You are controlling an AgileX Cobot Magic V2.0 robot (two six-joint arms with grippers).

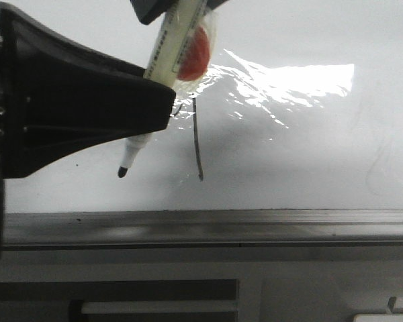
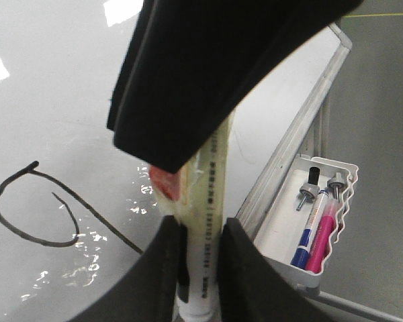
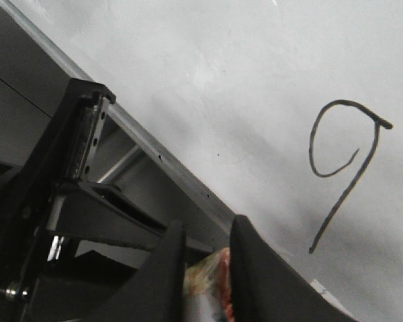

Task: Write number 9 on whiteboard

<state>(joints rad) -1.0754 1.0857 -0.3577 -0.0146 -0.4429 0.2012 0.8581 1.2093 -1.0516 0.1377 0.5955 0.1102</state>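
Note:
The whiteboard [image 1: 309, 154] is glossy white with glare. The number 9 [image 3: 342, 161] is a thin black stroke on it; the left wrist view shows its loop and tail [image 2: 37, 208], the front view only its tail [image 1: 197, 144]. A pale marker [image 1: 162, 50] with a red piece taped to it [image 1: 195, 54] tilts over the board, its black tip [image 1: 123, 172] lifted off beside the tail. My left gripper [image 1: 158, 100] is shut on the marker's barrel [image 2: 211, 194]. My right gripper [image 1: 171, 10] is shut on its taped upper end [image 3: 211, 282].
A grey metal rail [image 1: 255, 225] runs along the board's near edge. A white tray [image 2: 352, 174] hangs beside the rail, holding a blue marker [image 2: 309, 228] and a pink marker [image 2: 322, 235]. The two grippers are close together over the board.

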